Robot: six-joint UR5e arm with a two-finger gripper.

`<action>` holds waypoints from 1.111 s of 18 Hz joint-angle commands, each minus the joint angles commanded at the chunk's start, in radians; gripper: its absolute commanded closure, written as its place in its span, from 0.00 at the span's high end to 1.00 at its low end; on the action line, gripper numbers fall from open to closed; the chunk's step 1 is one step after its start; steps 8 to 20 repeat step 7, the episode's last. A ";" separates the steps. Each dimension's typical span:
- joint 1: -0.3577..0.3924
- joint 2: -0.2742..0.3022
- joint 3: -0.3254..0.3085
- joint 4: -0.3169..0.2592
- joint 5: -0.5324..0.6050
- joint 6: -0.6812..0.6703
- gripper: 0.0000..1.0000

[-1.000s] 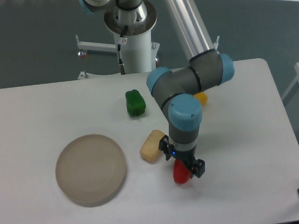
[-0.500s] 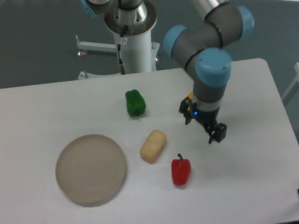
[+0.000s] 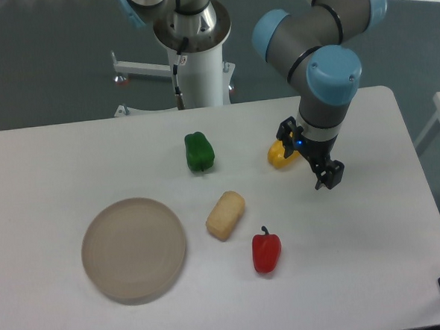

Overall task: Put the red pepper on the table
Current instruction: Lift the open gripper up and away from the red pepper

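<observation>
- The black two-finger gripper hangs above the large white tabletop, jaws apart and empty.
- The small glossy red bell pepper lies on the tabletop, below and left of the gripper, well apart.
- A yellow pepper sits just left of the gripper.
- A pale yellow block, green pepper and round beige plate lie farther left.

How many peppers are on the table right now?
3: the red pepper front centre, the green pepper further back, the yellow pepper beside the gripper, partly hidden.
</observation>
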 joint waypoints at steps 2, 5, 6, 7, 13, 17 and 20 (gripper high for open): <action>-0.003 -0.008 0.014 -0.016 0.009 0.000 1.00; -0.006 -0.014 0.012 -0.013 0.008 0.000 1.00; -0.008 -0.014 0.012 -0.011 0.008 0.000 1.00; -0.008 -0.014 0.012 -0.011 0.006 0.000 1.00; -0.008 -0.014 0.012 -0.011 0.006 0.000 1.00; -0.008 -0.014 0.012 -0.011 0.006 0.000 1.00; -0.008 -0.014 0.012 -0.011 0.006 0.000 1.00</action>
